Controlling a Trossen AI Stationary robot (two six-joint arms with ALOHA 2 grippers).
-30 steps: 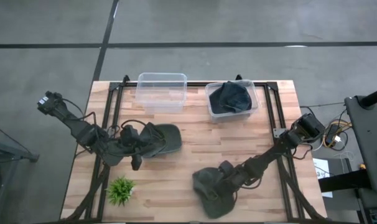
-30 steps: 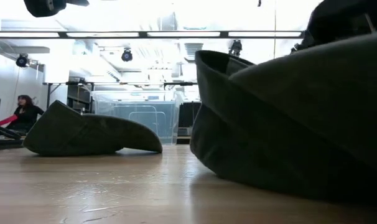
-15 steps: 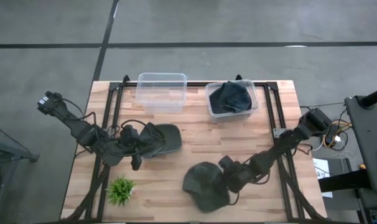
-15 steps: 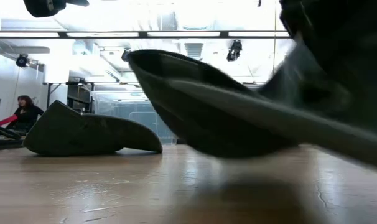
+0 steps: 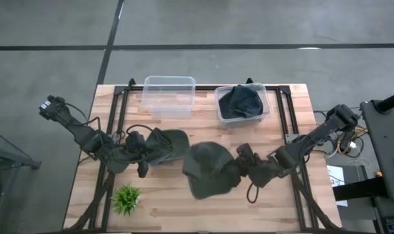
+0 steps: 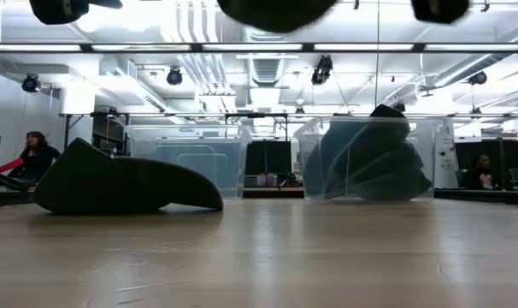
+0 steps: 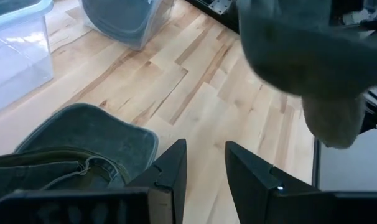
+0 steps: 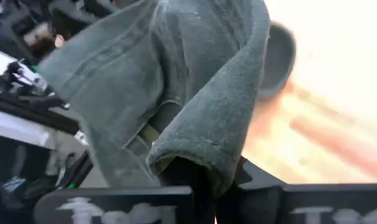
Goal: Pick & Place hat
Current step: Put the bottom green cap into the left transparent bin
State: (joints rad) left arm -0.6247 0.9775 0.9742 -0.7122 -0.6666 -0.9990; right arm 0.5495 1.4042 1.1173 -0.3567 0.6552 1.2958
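Right end effector (image 5: 239, 170) grips a hat (image 5: 207, 170) above the wooden table (image 5: 275, 208); 2 bins (image 5: 169, 95) behind.

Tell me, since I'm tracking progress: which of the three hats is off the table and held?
The dark green hat at mid-table, clamped in the right gripper. Another lies on the wood by the left gripper; the third sits in the right bin.
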